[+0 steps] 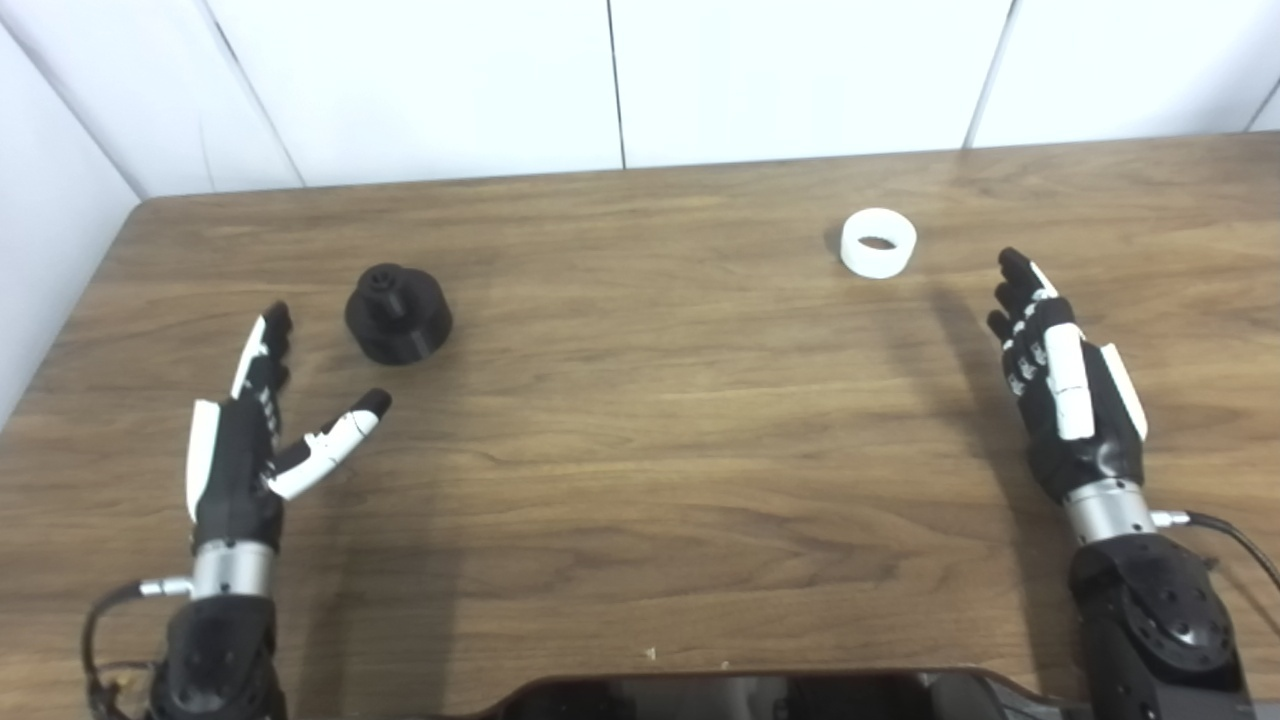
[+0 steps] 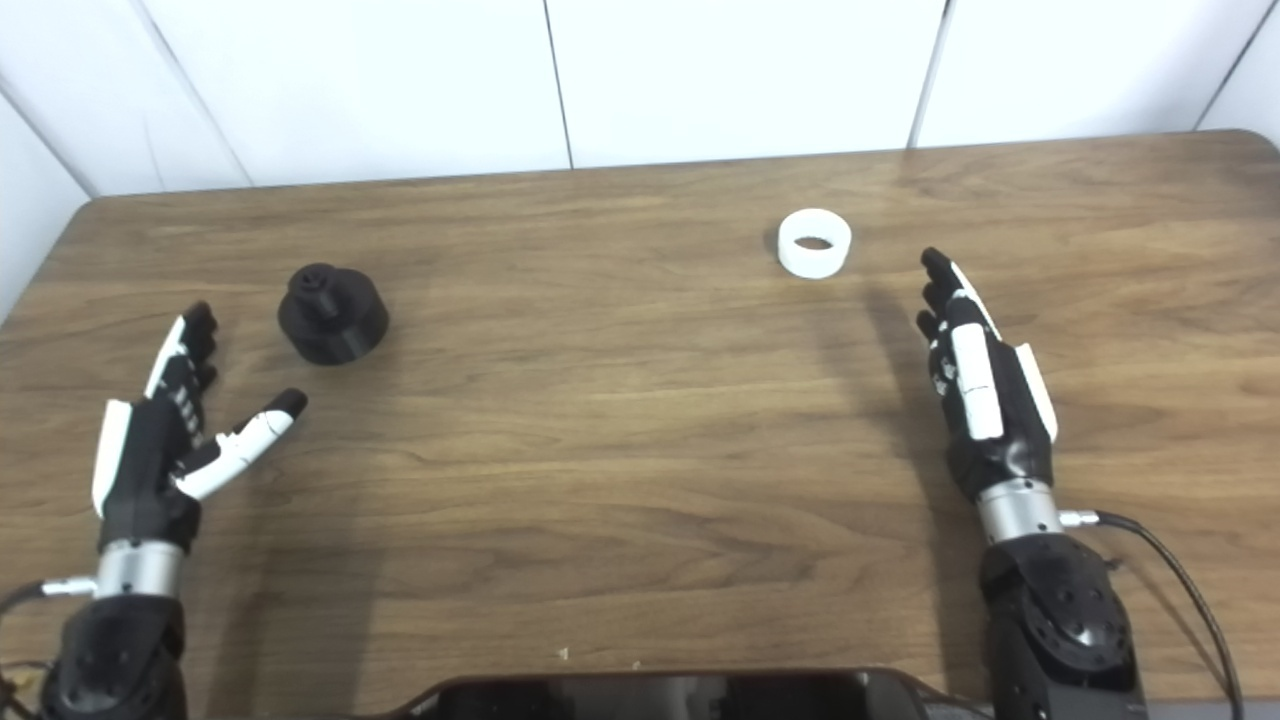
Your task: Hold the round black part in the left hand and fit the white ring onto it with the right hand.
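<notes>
On the table [image 1: 640, 480] — stepped round black part [image 1: 398, 312], short white ring [image 1: 878, 243].

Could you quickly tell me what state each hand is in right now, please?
Left hand: open, holding nothing, near the round black part.
Right hand: open, holding nothing, near the white ring.

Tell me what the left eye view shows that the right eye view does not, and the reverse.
The left eye view shows more of the side wall running along the table's left edge. Only the right eye view shows the table's rounded far right corner. Both show the same scene: the round black part on the wooden table just beyond the open left hand, and the white ring standing apart, beyond the open right hand. Neither hand touches anything.
</notes>
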Robot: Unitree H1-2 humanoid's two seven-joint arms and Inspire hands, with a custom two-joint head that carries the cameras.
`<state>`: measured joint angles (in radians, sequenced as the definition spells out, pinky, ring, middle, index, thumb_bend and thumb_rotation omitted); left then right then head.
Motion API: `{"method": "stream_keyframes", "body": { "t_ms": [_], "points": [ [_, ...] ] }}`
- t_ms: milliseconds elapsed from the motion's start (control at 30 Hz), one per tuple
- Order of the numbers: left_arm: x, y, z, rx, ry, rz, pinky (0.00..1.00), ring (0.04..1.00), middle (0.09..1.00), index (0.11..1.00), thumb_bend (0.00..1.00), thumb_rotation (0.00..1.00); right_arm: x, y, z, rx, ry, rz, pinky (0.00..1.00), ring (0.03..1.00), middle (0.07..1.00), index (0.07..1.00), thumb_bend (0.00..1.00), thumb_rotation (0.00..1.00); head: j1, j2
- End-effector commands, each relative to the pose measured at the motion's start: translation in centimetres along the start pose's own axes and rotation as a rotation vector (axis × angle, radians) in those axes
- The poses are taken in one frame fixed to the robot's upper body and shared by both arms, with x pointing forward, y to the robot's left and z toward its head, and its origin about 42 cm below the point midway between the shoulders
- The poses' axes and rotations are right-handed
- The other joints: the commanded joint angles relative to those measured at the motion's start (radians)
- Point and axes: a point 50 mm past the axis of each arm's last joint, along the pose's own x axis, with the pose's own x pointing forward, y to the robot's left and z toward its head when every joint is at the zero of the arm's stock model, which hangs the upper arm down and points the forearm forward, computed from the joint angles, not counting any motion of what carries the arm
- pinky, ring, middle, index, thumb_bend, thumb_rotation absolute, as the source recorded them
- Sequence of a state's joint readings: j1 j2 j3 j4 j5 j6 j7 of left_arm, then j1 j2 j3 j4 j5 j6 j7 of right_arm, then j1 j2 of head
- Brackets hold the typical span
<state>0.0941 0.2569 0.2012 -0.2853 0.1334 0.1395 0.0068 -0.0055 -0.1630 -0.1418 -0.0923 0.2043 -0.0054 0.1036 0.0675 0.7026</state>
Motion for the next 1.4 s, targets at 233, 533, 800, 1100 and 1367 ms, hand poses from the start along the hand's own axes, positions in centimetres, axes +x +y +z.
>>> {"method": "stream_keyframes", "body": {
  "t_ms": [233,533,800,1100,1367],
  "points": [
    [3.8,3.8,3.0,0.300,-0.016,0.002,0.97,0.990,0.984,0.952,0.94,0.31,0.5,0.0,0.3,-0.011,-0.042,0.015,1.00,1.000,0.985,0.936,0.58,0.93,0.010,-0.007],
    [7.4,5.0,2.3,0.478,-0.012,-0.063,1.00,1.000,0.984,0.926,0.93,0.31,0.4,0.0,0.4,-0.023,-0.043,0.014,1.00,1.000,0.981,0.937,0.58,0.94,0.008,-0.011],
    [9.5,5.4,1.1,0.556,0.037,-0.113,0.97,1.000,0.962,0.884,0.94,0.32,0.1,-0.3,0.6,-0.025,-0.046,0.009,1.00,0.999,0.976,0.932,0.59,0.93,0.004,-0.009],
    [11.1,5.4,0.4,0.604,0.082,-0.172,0.96,1.000,0.957,0.881,0.92,0.31,-0.1,-0.5,0.6,-0.030,-0.040,0.008,1.00,0.994,0.970,0.933,0.61,0.93,0.001,-0.009],
    [12.1,4.8,0.8,0.608,0.108,-0.194,0.96,1.000,0.964,0.881,0.91,0.31,-0.1,-0.5,0.6,-0.036,-0.040,0.013,1.00,0.999,0.975,0.938,0.59,0.94,0.000,-0.011]
  ]
}}
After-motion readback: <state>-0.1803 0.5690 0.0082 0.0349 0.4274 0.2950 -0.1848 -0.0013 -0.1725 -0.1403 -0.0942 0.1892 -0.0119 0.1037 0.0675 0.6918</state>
